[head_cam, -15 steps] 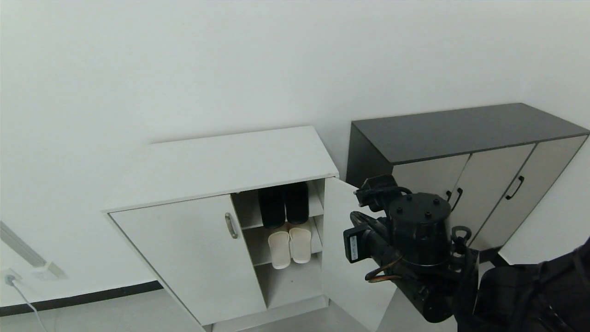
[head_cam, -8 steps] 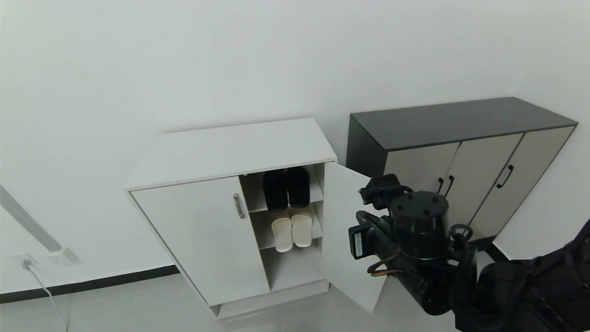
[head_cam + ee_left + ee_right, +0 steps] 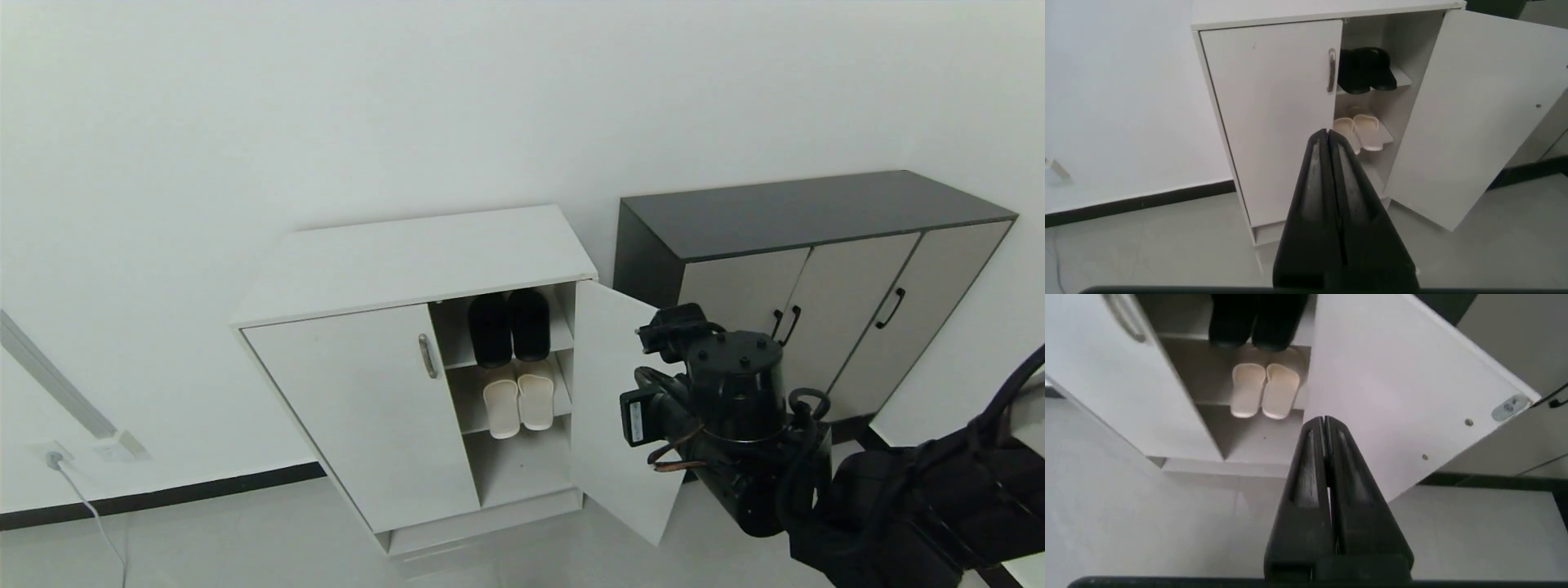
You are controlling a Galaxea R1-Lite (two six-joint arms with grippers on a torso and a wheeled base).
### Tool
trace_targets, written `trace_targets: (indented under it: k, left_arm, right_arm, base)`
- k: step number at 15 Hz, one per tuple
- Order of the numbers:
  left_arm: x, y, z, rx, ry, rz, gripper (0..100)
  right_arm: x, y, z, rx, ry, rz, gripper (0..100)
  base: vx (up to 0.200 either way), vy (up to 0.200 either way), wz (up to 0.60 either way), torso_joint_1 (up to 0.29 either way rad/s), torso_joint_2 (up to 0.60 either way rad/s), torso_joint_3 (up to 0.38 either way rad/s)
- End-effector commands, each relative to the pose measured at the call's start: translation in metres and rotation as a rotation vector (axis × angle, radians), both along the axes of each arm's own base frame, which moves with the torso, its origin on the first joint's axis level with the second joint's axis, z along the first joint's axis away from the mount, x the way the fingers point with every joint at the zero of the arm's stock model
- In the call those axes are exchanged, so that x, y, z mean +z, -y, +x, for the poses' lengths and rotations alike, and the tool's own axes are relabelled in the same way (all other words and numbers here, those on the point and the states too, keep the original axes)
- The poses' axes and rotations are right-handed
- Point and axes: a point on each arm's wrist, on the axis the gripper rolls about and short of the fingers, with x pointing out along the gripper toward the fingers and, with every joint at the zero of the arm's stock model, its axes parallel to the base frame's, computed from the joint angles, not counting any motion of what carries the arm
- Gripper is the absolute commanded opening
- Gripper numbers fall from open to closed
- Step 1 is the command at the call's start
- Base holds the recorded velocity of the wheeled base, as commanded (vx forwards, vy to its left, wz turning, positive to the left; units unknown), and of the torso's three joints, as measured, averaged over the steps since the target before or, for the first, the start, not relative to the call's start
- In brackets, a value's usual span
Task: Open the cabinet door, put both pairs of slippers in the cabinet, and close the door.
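**Status: cabinet open, both slipper pairs on the shelves**

1. Cabinet. The white cabinet stands against the wall at the centre of the head view. Its left door is shut, with a metal handle near its inner edge. Its right door is swung wide open toward the room.

2. Slippers. The black slippers lie side by side on the upper shelf behind the open half. The pale slippers lie side by side on the shelf directly below, with their ends at the shelf's front edge.

3. Grippers. The left gripper has its fingers pressed together with nothing between them. It sits apart from the cabinet and points at the edge of the shut door. The right gripper is likewise closed on nothing. It sits in front of the open door's inner face, clear of it.

4. Markings. The right arm, at lower right of the head view just beside the open door, carries a white label (print too small to read). A small metal plate sits at one corner of the door's inner face. I can make out no writing on it.

5. Surroundings. A dark cabinet with pale doors stands to the right of the white one. A wall socket with a cable plugged in sits at lower left, above a black skirting.
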Motion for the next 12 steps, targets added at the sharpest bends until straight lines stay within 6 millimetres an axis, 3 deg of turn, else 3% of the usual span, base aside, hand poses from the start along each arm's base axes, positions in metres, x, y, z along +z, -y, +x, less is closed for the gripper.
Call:
trace_targets:
  k: [1, 6, 8, 12]
  left_arm:
    - [0.000, 0.000, 0.000, 0.001, -0.001, -0.003, 0]
    - [0.000, 0.000, 0.000, 0.001, -0.001, -0.001, 0]
    - [0.000, 0.000, 0.000, 0.001, -0.001, -0.003, 0]
    - [0.000, 0.000, 0.000, 0.001, -0.001, -0.003, 0]
  right_arm:
    - [-0.003, -0.001, 0.016, -0.032, 0.004, 0.006, 0]
    - [0.005, 0.013, 0.042, -0.095, 0.028, 0.027, 0]
    - [0.029, 0.034, 0.069, -0.089, 0.007, 0.036, 0]
    - [0.054, 0.048, 0.096, -0.089, -0.010, 0.044, 0]
  base:
    - [0.000, 0.000, 0.00, 0.000, 0.00, 0.000]
    - [0.000, 0.000, 0.00, 0.000, 0.00, 0.000]
    - [0.000, 0.000, 0.00, 0.000, 0.00, 0.000]
    - [0.000, 0.000, 0.00, 0.000, 0.00, 0.000]
